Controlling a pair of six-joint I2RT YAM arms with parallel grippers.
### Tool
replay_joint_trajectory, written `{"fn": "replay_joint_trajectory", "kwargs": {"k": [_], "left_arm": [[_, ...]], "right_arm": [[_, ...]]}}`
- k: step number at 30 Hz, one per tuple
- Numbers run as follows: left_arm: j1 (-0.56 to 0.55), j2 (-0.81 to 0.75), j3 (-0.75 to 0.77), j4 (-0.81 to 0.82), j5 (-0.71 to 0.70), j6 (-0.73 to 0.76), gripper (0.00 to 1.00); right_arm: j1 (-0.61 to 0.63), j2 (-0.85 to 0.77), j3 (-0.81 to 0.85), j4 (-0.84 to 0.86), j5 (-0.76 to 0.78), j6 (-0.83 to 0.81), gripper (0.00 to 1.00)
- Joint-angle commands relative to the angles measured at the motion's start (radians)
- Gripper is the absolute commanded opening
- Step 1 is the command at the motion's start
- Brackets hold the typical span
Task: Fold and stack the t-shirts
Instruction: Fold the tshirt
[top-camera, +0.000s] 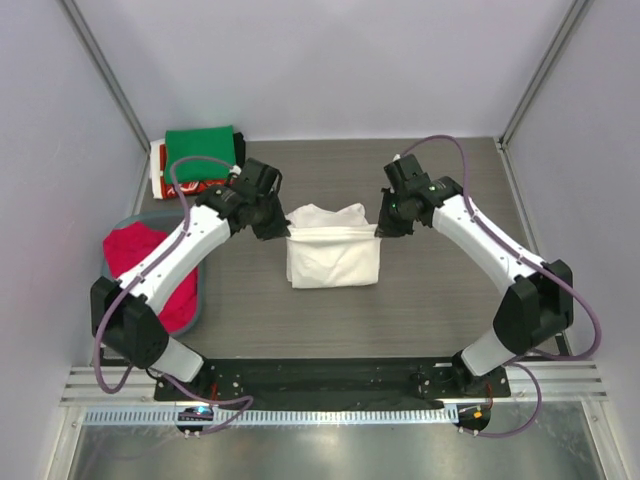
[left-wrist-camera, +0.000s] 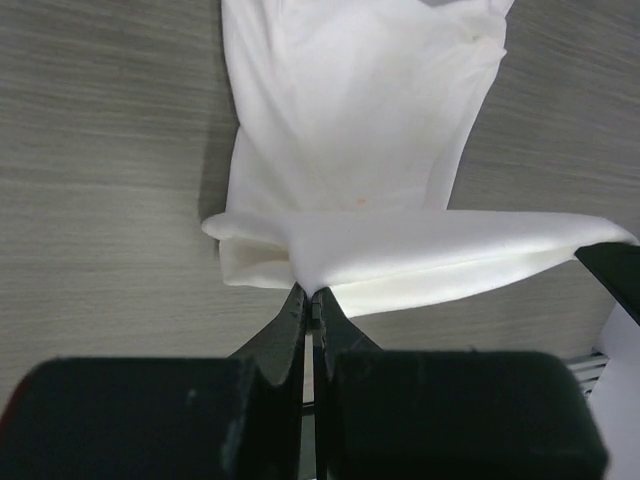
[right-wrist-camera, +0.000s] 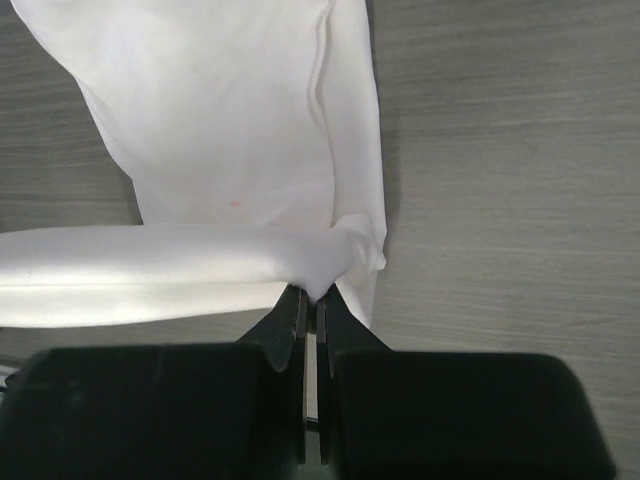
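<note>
While left gripper (left-wrist-camera: 313, 305) and right gripper (right-wrist-camera: 312, 300) pinch, white t-shirt (top-camera: 332, 258) (seemingly folded) stretches.

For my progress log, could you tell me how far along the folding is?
Done: the green t-shirt lies folded on the red-and-white one, far left. In hand: left gripper and right gripper each pinch the white t-shirt mid-fold. Remaining: the red t-shirt in the tub.

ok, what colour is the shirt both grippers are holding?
The t-shirt is white, no print showing; best seen in the left wrist view.
</note>
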Motion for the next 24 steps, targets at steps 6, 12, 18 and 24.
{"fn": "replay_joint_trajectory", "kwargs": {"k": [6,12,18,24], "left_arm": [[0.112,0.176,0.129,0.009,0.085,0.085,0.00],[0.141,0.265,0.192,0.023,0.110,0.096,0.00],[0.168,0.334,0.247,0.024,0.125,0.102,0.00],[0.201,0.408,0.303,0.006,0.127,0.116,0.00]], "right_arm": [[-0.079,0.177,0.176,0.006,0.000,-0.120,0.01],[-0.100,0.277,0.296,0.008,0.001,-0.143,0.01],[-0.112,0.384,0.391,0.006,-0.045,-0.160,0.01],[-0.126,0.482,0.487,0.006,-0.066,-0.167,0.01]]}}
